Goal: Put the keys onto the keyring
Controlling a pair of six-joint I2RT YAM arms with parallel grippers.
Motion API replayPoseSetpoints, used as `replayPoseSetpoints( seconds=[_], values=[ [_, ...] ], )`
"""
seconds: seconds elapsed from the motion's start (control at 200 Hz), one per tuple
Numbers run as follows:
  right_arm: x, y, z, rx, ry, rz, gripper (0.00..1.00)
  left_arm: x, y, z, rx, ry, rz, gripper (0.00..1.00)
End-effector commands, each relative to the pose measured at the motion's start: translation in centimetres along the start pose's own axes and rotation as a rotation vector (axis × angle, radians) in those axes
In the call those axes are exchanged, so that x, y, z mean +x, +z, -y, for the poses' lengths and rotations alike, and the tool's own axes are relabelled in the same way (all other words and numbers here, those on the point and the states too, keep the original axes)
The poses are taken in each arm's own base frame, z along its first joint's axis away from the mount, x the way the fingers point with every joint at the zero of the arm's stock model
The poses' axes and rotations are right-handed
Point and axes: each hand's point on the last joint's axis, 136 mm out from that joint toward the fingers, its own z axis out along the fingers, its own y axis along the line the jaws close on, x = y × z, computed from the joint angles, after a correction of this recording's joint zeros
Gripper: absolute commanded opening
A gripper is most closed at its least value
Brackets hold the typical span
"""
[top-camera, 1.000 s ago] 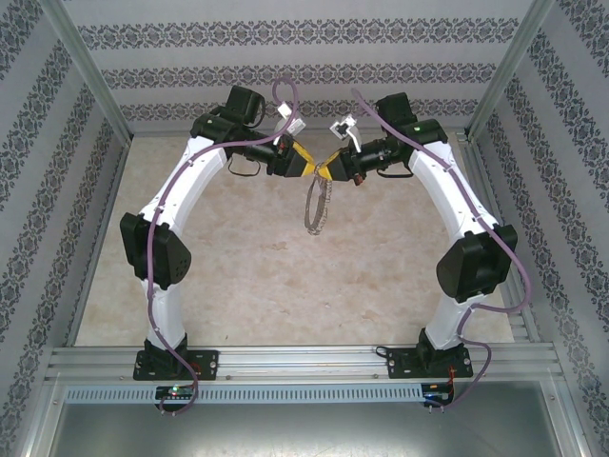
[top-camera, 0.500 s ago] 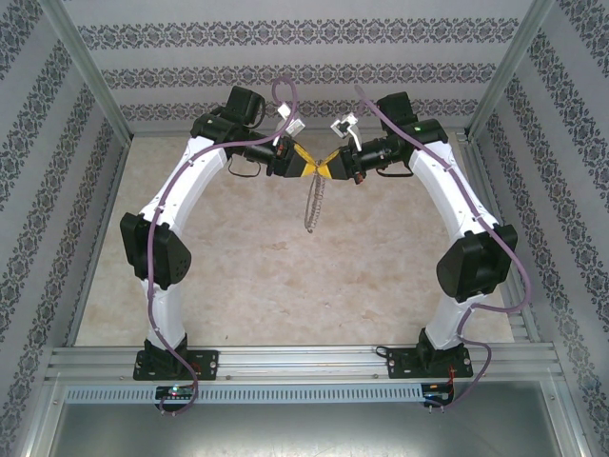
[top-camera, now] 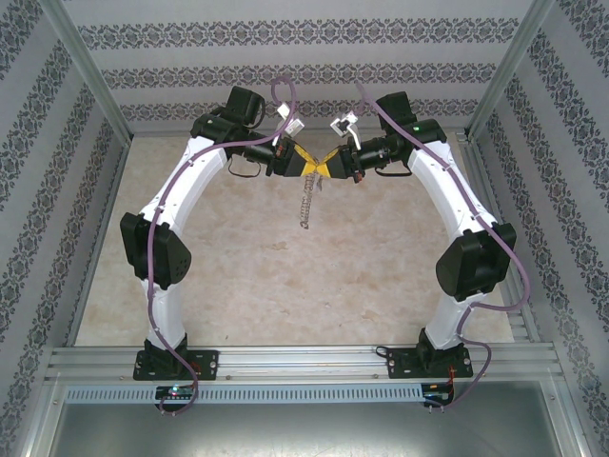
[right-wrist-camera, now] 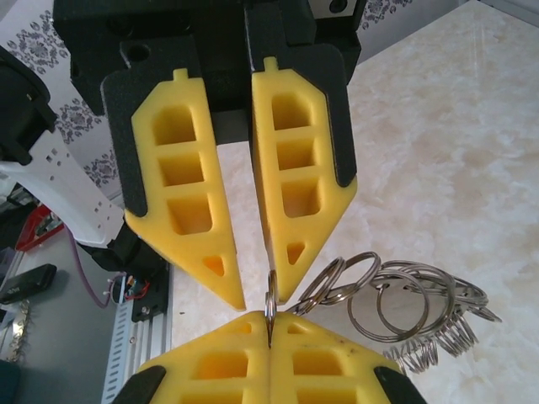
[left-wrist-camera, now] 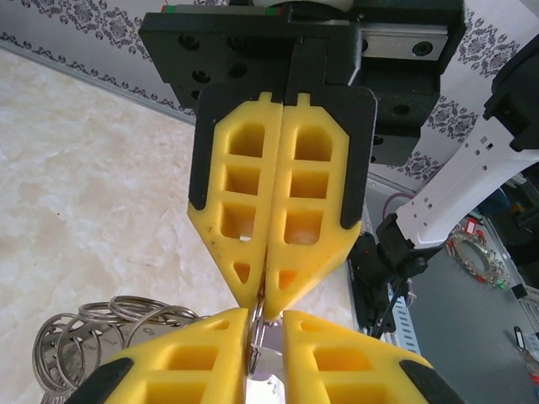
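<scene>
On my overhead feed the left gripper (top-camera: 313, 170) reaches in from the left and meets the right gripper (top-camera: 325, 171) tip to tip, above the far half of the table (top-camera: 238, 276). On the left wrist camera I see the left one's 2 yellow fingers (left-wrist-camera: 210, 353) standing a narrow gap apart with a sliver of bright metal in that gap. From the other wrist there is daylight beside one of those fingers, so it is not clamped. The keyring (top-camera: 304, 205) hangs straight down from where the tips meet, edge-on and chain-like in the overhead view. On the right wrist feed its thin wire hoop stands upright between the right gripper's 2 fingers, which are pressed fully together on it. The keys (right-wrist-camera: 396, 303) — they read as small silvery loops from here — bunch along the hoop just to the right of that pinch.
</scene>
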Motion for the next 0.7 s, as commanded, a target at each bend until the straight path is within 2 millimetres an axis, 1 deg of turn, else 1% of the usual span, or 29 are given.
replayPoseSetpoints(
  seconds=[0.0, 0.08, 0.185, 0.26, 0.355, 0.43, 0.54, 0.695],
  values=[
    [-0.9, 0.0, -0.2, -0.036, -0.020, 0.033, 0.00, 0.5, 0.6, 0.9, 0.071, -0.017, 0.006, 0.21],
    [-0.9, 0.1, -0.2, -0.036, -0.020, 0.034, 0.00, 0.7, 0.7, 1.0, 0.077, -0.020, 0.005, 0.21],
    [-0.9, 0.1, -0.2, -0.038, -0.020, 0.036, 0.00, 0.8, 0.9, 1.2, 0.088, -0.023, 0.003, 0.18],
    [-0.8, 0.1, -0.1, -0.036, -0.015, 0.035, 0.00, 0.8, 1.0, 1.3, 0.092, -0.025, 0.004, 0.11],
    [-0.9, 0.0, 0.0, -0.039, -0.014, 0.042, 0.00, 0.9, 1.2, 1.4, 0.102, -0.028, 0.004, 0.06],
    [-0.9, 0.0, 0.1, -0.040, -0.009, 0.043, 0.00, 0.9, 1.4, 1.5, 0.106, -0.031, 0.004, 0.00],
    [-0.9, 0.0, 0.3, -0.039, -0.003, 0.047, 0.00, 0.9, 1.6, 1.4, 0.110, -0.035, 0.012, 0.00],
    [-1.2, -0.4, 0.5, -0.037, 0.014, 0.063, 0.00, 0.5, 1.8, 0.6, 0.082, -0.047, 0.036, 0.00]
  ],
)
